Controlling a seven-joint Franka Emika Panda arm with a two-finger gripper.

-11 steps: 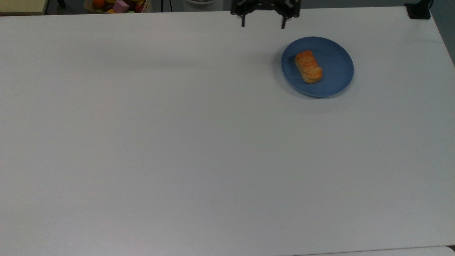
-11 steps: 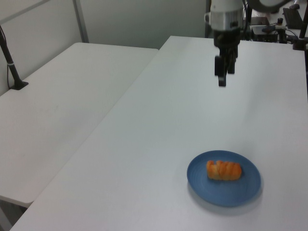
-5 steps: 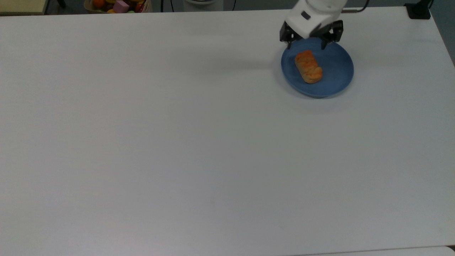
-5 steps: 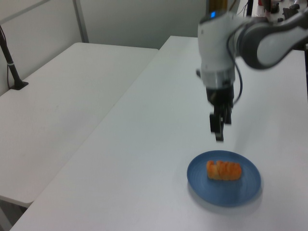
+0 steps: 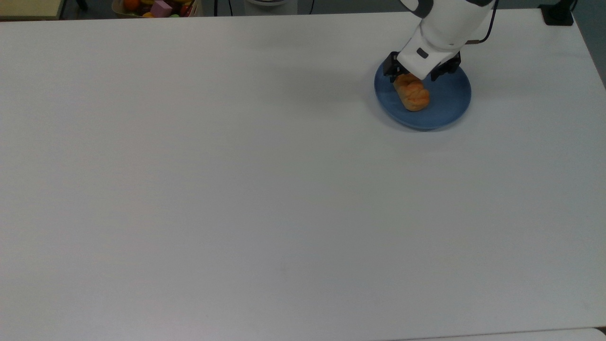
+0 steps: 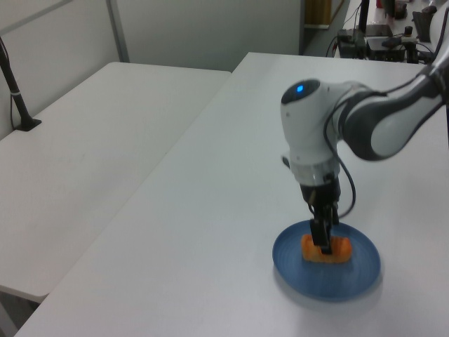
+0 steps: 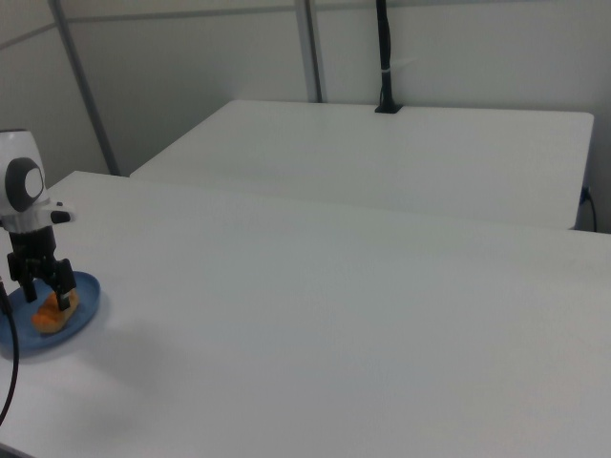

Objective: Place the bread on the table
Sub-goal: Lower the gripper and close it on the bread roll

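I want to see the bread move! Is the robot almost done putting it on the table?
Not yet. The bread lies on the blue plate, so nothing is finished. Right now the gripper is down at the bread with its open fingers on either side of one end, ready to grab. It must close, lift the bread, and set it on the white table.

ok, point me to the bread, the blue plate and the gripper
bread (image 5: 415, 97), top view, ridged top near its lower end.
blue plate (image 5: 450, 102), top view, bare surface to the right of the bread.
gripper (image 7: 45, 284), right view, midway between the two fingertips, which straddle the bread.
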